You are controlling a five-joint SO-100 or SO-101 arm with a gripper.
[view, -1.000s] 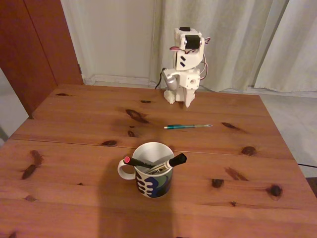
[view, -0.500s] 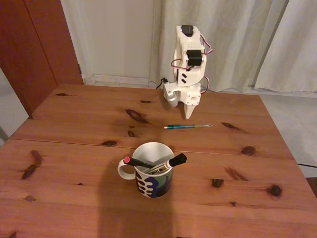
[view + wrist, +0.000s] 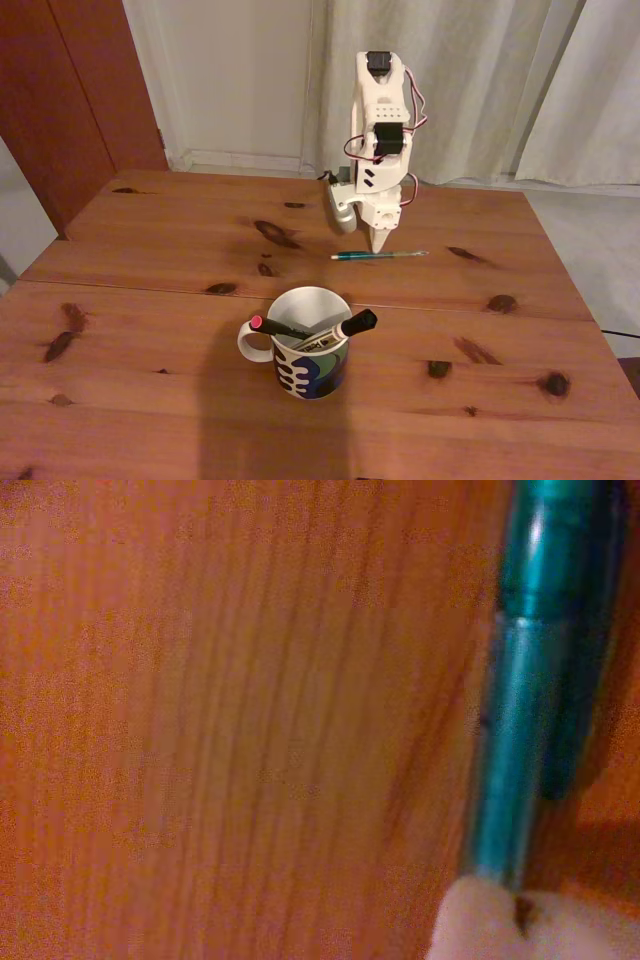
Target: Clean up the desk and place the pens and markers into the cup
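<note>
- White ceramic mug (image 3: 312,352): stands on reddish-brown wooden desk (image 3: 140,300), holding black pen (image 3: 280,328) and thick white marker (image 3: 335,333).
- Teal-green pen (image 3: 378,255): lies flat behind mug.
- White gripper (image 3: 379,246): tip touching teal pen; fingers shut.

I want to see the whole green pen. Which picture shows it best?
The fixed view: the green pen lies whole on the desk, with the hand right above it. The wrist view shows a close, blurry stretch of its shiny barrel, not the ends.
</note>
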